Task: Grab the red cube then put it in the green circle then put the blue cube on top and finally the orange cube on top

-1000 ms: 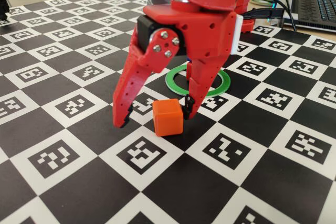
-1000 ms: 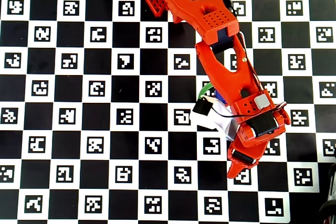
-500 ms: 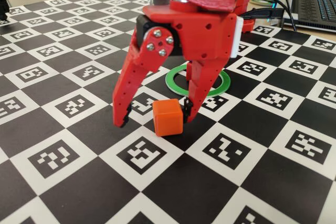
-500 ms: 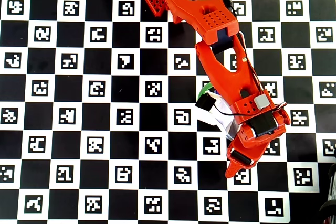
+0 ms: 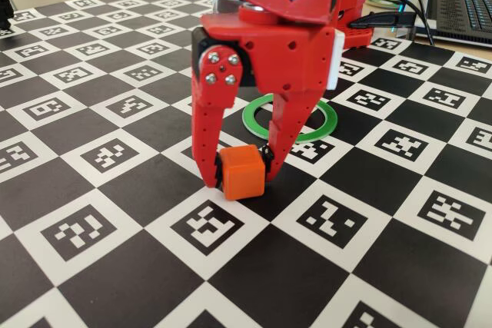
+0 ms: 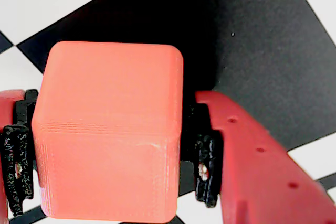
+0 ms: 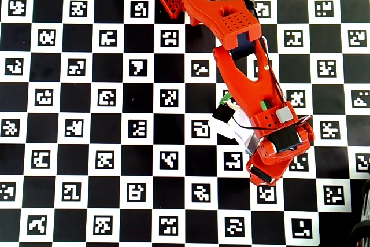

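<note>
grip: our gripper (image 5: pixel 240 174) is clamped on the orange cube (image 5: pixel 243 171); wrist view shows both black pads hard against opposite faces of the orange cube (image 6: pixel 107 129).
cube position: it sits on the board, on a black square just in front of the green circle (image 5: pixel 290 120); we judge it not lifted yet.
ring state: we see no cube inside the green circle in the fixed view, though the arm covers part of it; red and blue cubes aren't visible in any view.
risk 1: order. Task wants red first, then blue, then orange. If we carry orange to the ring now, the stack order is right.
risk 2: slip. Pads hold the cube low on its sides, near the fingertips; a fast lift could let it twist or drop.
risk 3: ring is thin and loose-looking; dragging the cube across it could shove it off its spot.
risk 4: overhead view is mostly blocked by the arm (image 7: pixel 245 79), so we can't check ring or cube from above.
surface: flat checkerboard mat (image 5: pixel 92 213), black squares alternating with white marker tiles; matte, level.
room: laptop (image 5: pixel 461 9) and cables at the far right edge, pale floor beyond the mat at top left.
</note>
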### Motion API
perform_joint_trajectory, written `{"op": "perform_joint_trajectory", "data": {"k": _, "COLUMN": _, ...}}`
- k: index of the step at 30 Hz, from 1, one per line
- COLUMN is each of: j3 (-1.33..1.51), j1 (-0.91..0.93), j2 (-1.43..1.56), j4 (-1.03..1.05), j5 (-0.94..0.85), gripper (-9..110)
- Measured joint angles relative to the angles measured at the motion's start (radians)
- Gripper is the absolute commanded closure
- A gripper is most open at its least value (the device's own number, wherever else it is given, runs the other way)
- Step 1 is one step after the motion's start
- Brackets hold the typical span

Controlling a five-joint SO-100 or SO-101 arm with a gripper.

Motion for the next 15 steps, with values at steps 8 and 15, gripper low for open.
{"op": "perform_joint_trajectory", "data": {"k": 8, "j3": 0.031, "j1": 0.000, "j2": 0.021, "j4": -0.005, "j5": -0.064, "gripper": 97}}
{"op": "perform_joint_trajectory", "data": {"k": 15, "j3": 0.078, "j1": 0.005, "j2": 0.215, "j4": 0.092, "j5": -0.190, "gripper": 97}}
